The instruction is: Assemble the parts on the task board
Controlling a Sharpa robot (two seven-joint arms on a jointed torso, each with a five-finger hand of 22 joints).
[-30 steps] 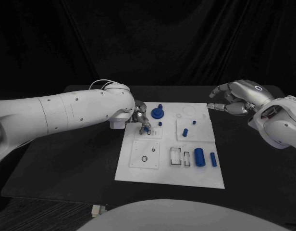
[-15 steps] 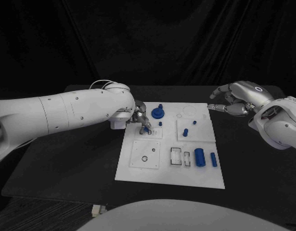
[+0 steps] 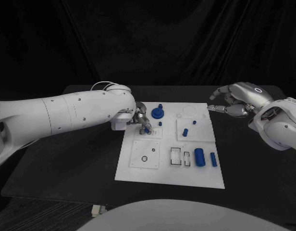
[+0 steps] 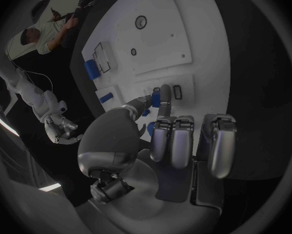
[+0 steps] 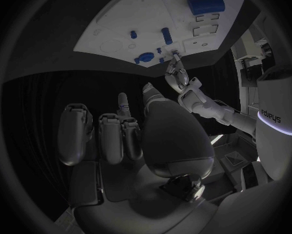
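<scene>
Your left hand is down over the upper left part of the task board, which lies in the middle of the black worktop. In the left wrist view, the thumb and one fingertip pinch a small blue peg right above a small rectangular slot; the other fingers are curled beside it and hold nothing. You cannot tell from these pictures whether the peg touches the board yet.

Your right hand hovers off the board's upper right corner, clear of it. Its fingers are curled inward with nothing between them, as the right wrist view also shows.

On the board you can see a round blue gear near the top, just beside the left hand, with a short blue post below it. Further right, a blue upright pin stands in its square plate, and a smaller blue stub sits near it. In the lower right part lie a thick blue cylinder and a thinner blue rod, side by side but apart. Left of them are two empty rectangular pockets, and on the lower left plate you see a dark O-ring.
</scene>
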